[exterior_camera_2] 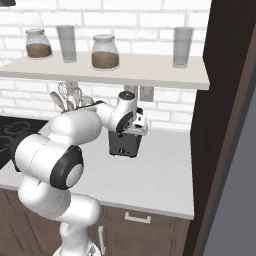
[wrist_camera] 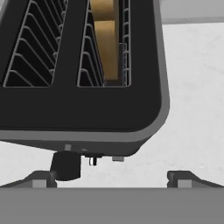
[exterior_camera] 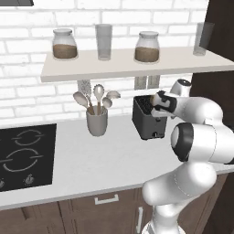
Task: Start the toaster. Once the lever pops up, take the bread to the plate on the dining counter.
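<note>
- Hand view looks straight down on the toaster [wrist_camera: 83, 118]: a black top with a grey rim, two slots lined with wire racks, and a dark lever knob [wrist_camera: 65, 165] poking out of its near end.
- In the right-hand slot of that view sits the bread [wrist_camera: 106, 39], a tan-brown slice standing on edge deep between the wires; the other slot holds only its racks.
- The tool [wrist_camera: 111, 177] hangs just above the toaster's lever end, its two tips spread wide with the knob between them, close to the left tip.
- From the left base view the toaster [exterior_camera: 147, 119] is a small dark box on the grey tabletop [exterior_camera: 91, 160], near the brick wall and under the shelf [exterior_camera: 137, 64], with the tool [exterior_camera: 153, 104] over its top.
- A utensil cup [exterior_camera: 97, 121] stands well apart on the toaster's left, and the cooktop [exterior_camera: 25, 155] farther left still, leaving bare surface between them.
- In the right base view bare tabletop [exterior_camera_2: 160, 170] runs from the toaster [exterior_camera_2: 125, 142] to the dark cabinet wall [exterior_camera_2: 220, 125] and forward to the front edge.
- Jars and glasses line the shelf close above the arm's wrist.
</note>
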{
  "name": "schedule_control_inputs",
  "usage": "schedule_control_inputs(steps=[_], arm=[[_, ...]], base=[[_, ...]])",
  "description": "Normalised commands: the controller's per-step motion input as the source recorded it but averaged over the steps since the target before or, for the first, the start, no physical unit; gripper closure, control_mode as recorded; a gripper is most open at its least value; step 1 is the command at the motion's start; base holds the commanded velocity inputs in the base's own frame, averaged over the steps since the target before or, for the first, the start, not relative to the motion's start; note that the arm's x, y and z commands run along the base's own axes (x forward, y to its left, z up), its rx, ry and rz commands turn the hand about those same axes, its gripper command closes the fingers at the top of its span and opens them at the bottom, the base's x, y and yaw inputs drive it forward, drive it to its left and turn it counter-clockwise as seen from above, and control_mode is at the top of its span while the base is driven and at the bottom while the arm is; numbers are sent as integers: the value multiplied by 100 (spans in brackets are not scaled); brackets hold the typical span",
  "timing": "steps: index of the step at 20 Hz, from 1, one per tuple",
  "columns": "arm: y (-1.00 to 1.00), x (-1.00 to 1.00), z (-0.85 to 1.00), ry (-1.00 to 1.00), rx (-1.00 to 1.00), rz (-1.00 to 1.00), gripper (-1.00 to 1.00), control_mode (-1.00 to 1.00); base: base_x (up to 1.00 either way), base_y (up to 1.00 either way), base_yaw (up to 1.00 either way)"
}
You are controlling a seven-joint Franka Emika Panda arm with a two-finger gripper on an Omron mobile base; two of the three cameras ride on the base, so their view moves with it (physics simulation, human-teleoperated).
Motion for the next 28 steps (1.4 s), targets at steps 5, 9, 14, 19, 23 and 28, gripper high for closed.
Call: schedule_control_inputs(steps=[5,9,14,19,23,28], arm=[[0,2,-4,0,0,0,-100,-100],[0,0,-3,0,0,0,-100,-100],[0,0,-10,0,0,0,-100,-100],[-2,0,-23,0,0,0,-100,-100],[0,0,-12,0,0,0,-100,-100],[0,0,-1,0,0,0,-100,-100]], base=[[0,0,0],[0,0,0],[0,0,0],[0,0,0],[0,0,0],[0,0,0]])
